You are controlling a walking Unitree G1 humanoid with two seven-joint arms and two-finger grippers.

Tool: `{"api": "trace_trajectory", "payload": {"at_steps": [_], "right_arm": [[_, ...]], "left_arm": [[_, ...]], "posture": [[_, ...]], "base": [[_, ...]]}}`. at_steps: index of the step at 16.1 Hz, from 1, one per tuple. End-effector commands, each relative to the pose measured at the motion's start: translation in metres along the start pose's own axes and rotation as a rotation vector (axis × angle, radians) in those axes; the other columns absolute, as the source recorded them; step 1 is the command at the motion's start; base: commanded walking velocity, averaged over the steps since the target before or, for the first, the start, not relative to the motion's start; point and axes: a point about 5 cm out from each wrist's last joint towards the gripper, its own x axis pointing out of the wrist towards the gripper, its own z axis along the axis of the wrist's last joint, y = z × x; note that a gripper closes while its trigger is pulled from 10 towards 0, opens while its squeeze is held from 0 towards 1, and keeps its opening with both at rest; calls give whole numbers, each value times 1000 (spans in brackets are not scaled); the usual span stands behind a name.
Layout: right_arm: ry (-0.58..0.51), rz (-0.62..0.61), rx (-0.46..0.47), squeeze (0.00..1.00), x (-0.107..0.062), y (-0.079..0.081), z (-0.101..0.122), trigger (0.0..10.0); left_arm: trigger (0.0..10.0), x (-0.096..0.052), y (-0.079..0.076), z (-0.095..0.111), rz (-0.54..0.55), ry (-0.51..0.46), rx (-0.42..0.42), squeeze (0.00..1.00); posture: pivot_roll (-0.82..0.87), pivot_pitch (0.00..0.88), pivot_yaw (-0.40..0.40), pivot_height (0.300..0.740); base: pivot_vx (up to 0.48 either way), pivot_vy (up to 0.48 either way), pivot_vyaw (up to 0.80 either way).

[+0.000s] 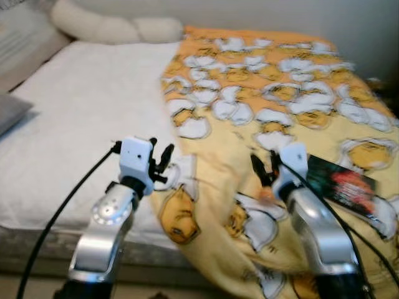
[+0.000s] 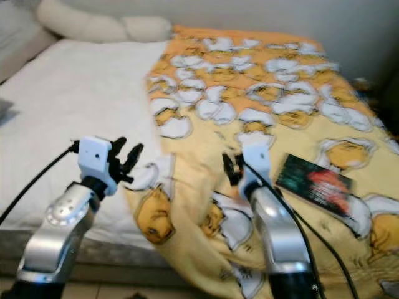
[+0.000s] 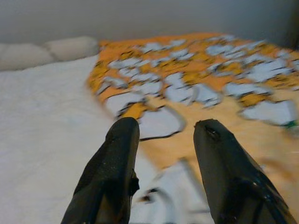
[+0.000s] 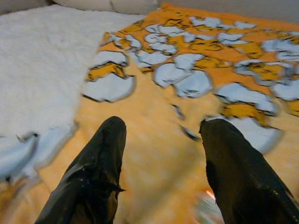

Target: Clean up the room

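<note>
The robot is standing at the bed point(image 1: 75, 112), where the yellow patterned blanket point(image 1: 262, 99) is lying crooked, covering only the right side and leaving the white mattress pad bare beside it. A dark book point(image 1: 341, 180) is resting on the blanket near its front edge. The left gripper point(image 1: 161, 161) is hovering over the blanket's near edge, fingers spread and empty; the right gripper point(image 1: 265, 168) is hovering beside the book, likewise spread. Tidying seems barely begun: blanket unstraightened, book not yet picked up

The right gripper point(image 4: 161, 140) hangs with its two black fingers point(image 4: 96, 172) spread apart above the yellow patterned blanket point(image 4: 196, 79). Beyond the blanket's edge lies the white fleecy bed cover point(image 4: 42, 56).
</note>
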Motion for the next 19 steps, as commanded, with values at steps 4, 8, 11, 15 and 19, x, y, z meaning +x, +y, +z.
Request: {"api": "trace_trajectory", "payload": {"at_steps": [4,8,11,15,19], "right_arm": [[174,-90,44,1000,8,-32,-7,10000],[272,-86,105,1000,22,-50,-7,10000],[337,-97,96,1000,35,-66,-7,10000],[456,-115,25,447,51,-85,-8,10000],[476,-97,165,0,58,-83,-10,10000]], "left_arm": [[10000,2,-11,3,-132,10,-32,125],[10000,-1,-14,0,-338,105,44,1000],[10000,-1,-12,5,-447,145,57,1000],[10000,5,-13,18,-556,162,121,843],[10000,6,-13,18,-599,199,155,0]], "posture": [[-64,0,2,740],[-60,0,5,740],[-60,0,11,740],[-52,0,13,740],[-33,0,23,740]], "base": [[0,0,0],[0,0,0],[0,0,0],[0,0,0],[0,0,0]]}}
